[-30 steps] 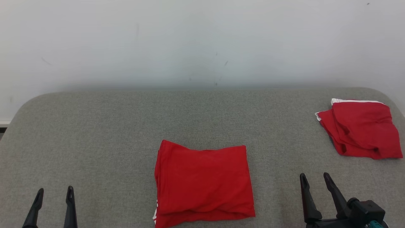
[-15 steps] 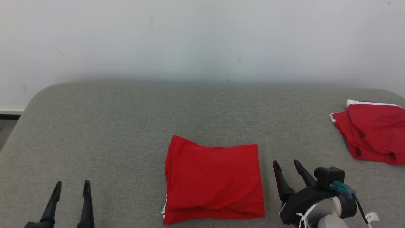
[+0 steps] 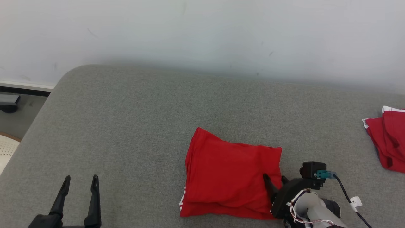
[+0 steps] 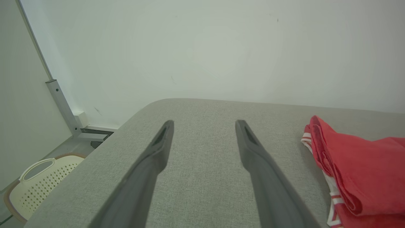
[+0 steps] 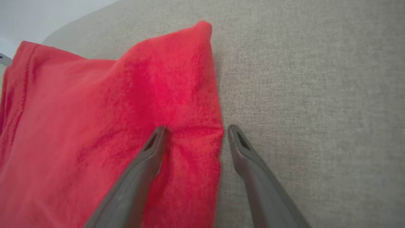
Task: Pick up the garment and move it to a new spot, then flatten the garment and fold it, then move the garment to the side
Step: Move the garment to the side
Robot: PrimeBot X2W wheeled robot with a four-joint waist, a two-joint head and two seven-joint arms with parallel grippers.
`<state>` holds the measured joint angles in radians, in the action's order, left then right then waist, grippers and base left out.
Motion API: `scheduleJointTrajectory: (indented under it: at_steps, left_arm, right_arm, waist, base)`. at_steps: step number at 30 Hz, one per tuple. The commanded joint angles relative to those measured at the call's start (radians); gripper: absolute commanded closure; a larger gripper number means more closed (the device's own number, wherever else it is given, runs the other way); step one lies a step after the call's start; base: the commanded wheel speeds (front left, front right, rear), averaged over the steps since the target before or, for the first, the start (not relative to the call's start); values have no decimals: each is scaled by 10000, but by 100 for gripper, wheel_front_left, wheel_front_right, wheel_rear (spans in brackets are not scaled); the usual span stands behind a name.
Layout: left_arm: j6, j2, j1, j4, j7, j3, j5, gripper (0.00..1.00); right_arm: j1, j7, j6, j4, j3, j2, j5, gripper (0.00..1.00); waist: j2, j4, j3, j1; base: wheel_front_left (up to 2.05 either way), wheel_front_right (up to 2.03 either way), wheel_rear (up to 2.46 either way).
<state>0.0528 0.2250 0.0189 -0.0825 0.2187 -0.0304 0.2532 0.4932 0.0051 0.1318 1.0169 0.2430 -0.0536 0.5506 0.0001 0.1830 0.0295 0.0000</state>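
A folded red garment (image 3: pixel 231 180) lies on the grey padded table (image 3: pixel 142 120); its white-striped edge shows at the right of the left wrist view (image 4: pixel 357 171). My right gripper (image 3: pixel 274 180) is open and straddles the garment's right edge (image 5: pixel 190 120): one finger presses on the cloth, the other rests on the table beside it (image 5: pixel 196 131). At the lower left my left gripper (image 3: pixel 79 185) stands open over bare table, well left of the garment (image 4: pixel 204 126).
A second red garment with white trim (image 3: pixel 387 142) lies at the table's far right edge. A cream perforated basket (image 4: pixel 34 180) stands on the floor past the table's rounded left edge. A pale wall runs behind the table.
The head camera has turned left, shifting the whole picture right. My right gripper has moved left from bare table onto the garment's right edge. Both grippers stayed open.
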Motion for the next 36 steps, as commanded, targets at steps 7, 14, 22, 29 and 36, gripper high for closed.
scheduleJointTrajectory:
  at_steps: [7,14,22,29,36]
  left_arm:
    - [-13,8,-222,-40,89,-16,204,0]
    - [-45,28,-183,-70,196,79,279,0]
    - [-181,-13,-54,272,285,181,360,0]
    - [-267,186,-251,594,309,362,414,0]
    - [-346,431,-466,1072,118,451,385,0]
  right_arm:
    - [-18,987,-15,379,1290,112,1561,100]
    - [1097,-6,-16,816,2007,-145,1411,100]
    - [2895,-315,-16,603,2820,-1903,728,100]
    - [4499,354,-16,81,3891,-3790,268,100]
    - [5470,991,-17,-146,4454,-5409,461,100]
  waist:
    - [-1,-95,70,0]
    - [-1,-382,210,0]
    - [-1,-979,643,0]
    - [-1,-1607,1368,0]
    - [-1,-1944,2024,0]
  base:
    - [0,0,0]
    - [0,0,0]
    - [0,0,0]
    - [0,0,0]
    - [0,0,0]
